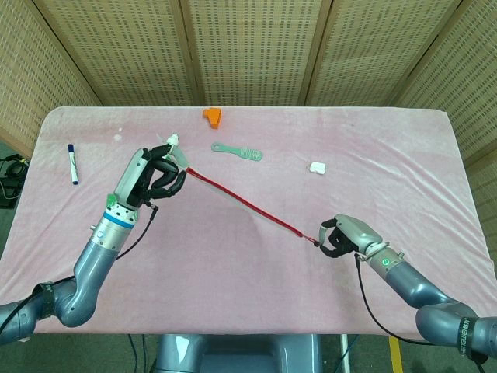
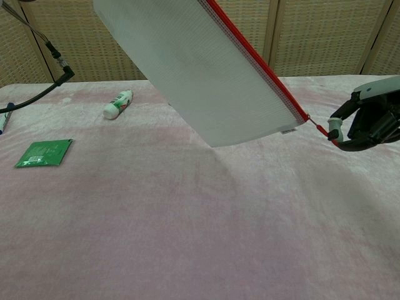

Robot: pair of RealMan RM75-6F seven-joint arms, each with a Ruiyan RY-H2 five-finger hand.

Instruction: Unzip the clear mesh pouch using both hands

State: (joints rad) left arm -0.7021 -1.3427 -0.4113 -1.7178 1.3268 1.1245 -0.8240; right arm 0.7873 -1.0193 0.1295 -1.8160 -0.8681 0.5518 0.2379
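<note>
The clear mesh pouch point(image 2: 200, 69) with a red zipper hangs in the air, stretched taut between my two hands. In the head view it shows edge-on as a red line point(image 1: 248, 203). My left hand point(image 1: 155, 175) grips its upper left end above the table; this hand is out of the chest view. My right hand point(image 1: 342, 237) point(image 2: 369, 122) sits low at the right and pinches the red zipper pull point(image 2: 322, 129) just beyond the pouch's lower right corner. The slider sits at that corner end of the zipper.
On the pink cloth lie a blue marker point(image 1: 72, 163), a green packet point(image 2: 44, 152), a white tube point(image 2: 117, 104), an orange piece point(image 1: 212, 115), a green comb point(image 1: 238, 151) and a small white object point(image 1: 316, 166). A black cable point(image 2: 37, 94) hangs from my left arm.
</note>
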